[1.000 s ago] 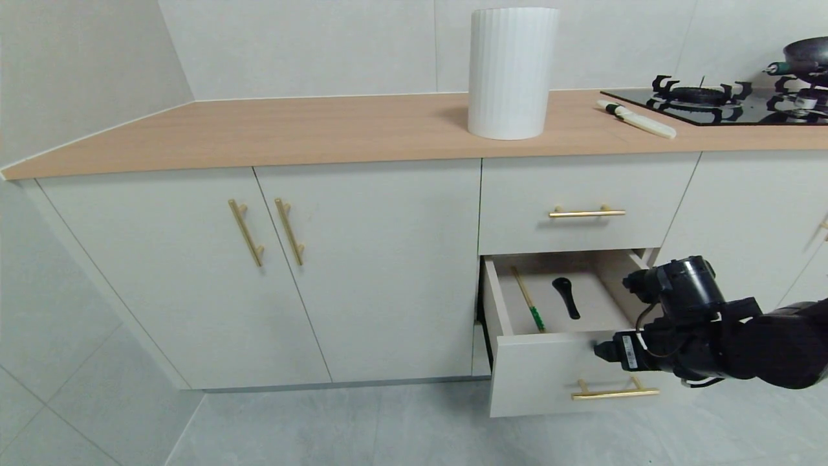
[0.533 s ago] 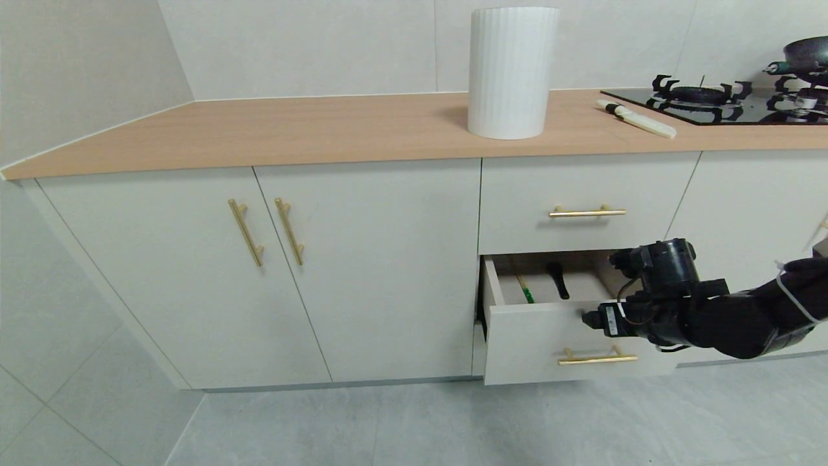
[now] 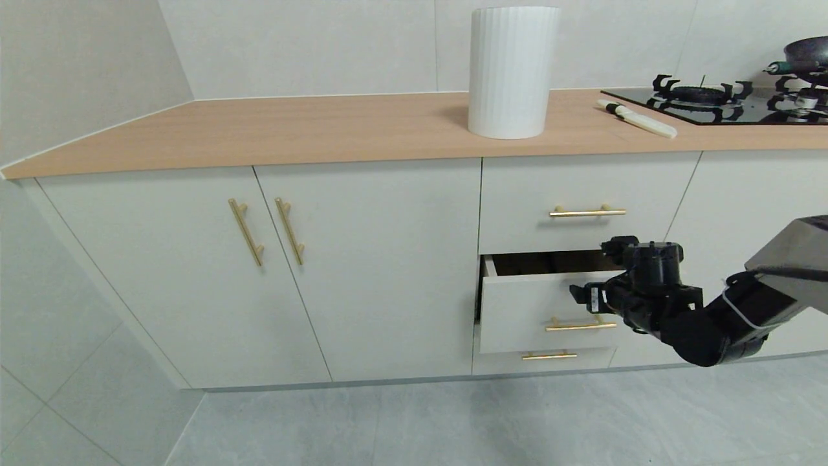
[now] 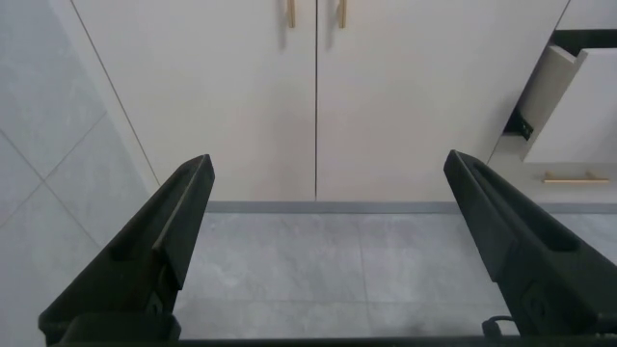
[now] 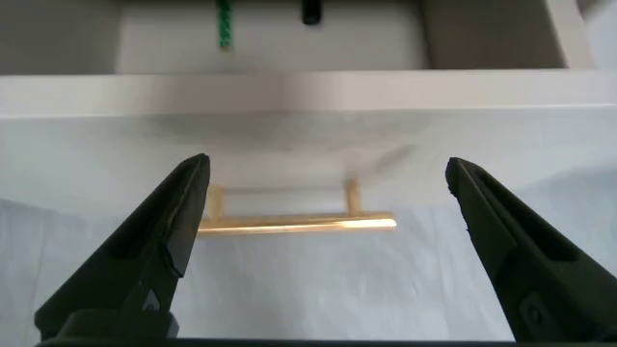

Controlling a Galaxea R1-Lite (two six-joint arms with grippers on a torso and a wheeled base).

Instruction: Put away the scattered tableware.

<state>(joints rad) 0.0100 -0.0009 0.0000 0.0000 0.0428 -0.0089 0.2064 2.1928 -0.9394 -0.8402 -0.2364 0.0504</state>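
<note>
The middle drawer [image 3: 530,304] stands only slightly out of the cabinet, its gold handle [image 3: 580,325] facing me. My right gripper [image 3: 579,296] is against the drawer front just above that handle. In the right wrist view the right gripper [image 5: 326,169] is open, its fingers [image 5: 183,241] spread either side of the handle [image 5: 299,224]. Past the drawer's top edge lie a green-tipped chopstick [image 5: 225,24] and a black spoon [image 5: 310,12]. A white knife [image 3: 637,118] lies on the wooden counter [image 3: 323,129]. My left gripper [image 4: 328,164] hangs open and holds nothing, low before the cabinet doors [image 4: 318,87].
A tall white ribbed container [image 3: 512,71] stands on the counter beside a black gas hob [image 3: 718,100] with a pan [image 3: 805,52]. Another drawer [image 3: 585,204] sits above the middle one, a lower handle [image 3: 548,355] below. Grey tiled floor [image 3: 388,427] spreads in front.
The drawer has slid from wide open to almost closed, with my right arm moving forward against its front. In the head view the chopstick and spoon have gone out of sight inside.
</note>
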